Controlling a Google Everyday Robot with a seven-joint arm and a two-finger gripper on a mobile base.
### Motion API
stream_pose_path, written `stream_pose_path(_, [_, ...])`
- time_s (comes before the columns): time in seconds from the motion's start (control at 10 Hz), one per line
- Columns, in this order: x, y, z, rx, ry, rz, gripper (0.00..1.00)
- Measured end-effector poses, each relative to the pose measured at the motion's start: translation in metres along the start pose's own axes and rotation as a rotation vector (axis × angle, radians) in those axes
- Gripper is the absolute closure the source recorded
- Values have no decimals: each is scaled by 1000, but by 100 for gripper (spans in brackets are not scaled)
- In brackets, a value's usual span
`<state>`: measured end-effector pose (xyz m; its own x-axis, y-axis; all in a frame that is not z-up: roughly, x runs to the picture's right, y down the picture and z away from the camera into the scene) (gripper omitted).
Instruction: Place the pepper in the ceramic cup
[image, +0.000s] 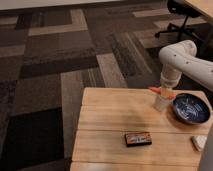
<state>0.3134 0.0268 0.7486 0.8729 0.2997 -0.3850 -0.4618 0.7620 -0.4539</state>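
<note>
The white ceramic cup (161, 103) stands on the wooden table (110, 125) near its far right side, just left of the blue bowl. The orange-red pepper (156, 90) lies slanted at the cup's rim, its tapered tip pointing left and its other end under the gripper. My gripper (166, 92) hangs straight down from the white arm, directly above the cup and right at the pepper.
A wide dark blue patterned bowl (190, 108) sits right of the cup. A flat dark box with red-orange trim (138, 139) lies near the table's front. A pale object (199, 142) sits at the right edge. An office chair (184, 15) stands far back on the carpet.
</note>
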Motion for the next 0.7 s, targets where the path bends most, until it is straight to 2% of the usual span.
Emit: stream_pose_path(0.7, [-1, 0, -9, 17, -14, 2, 20])
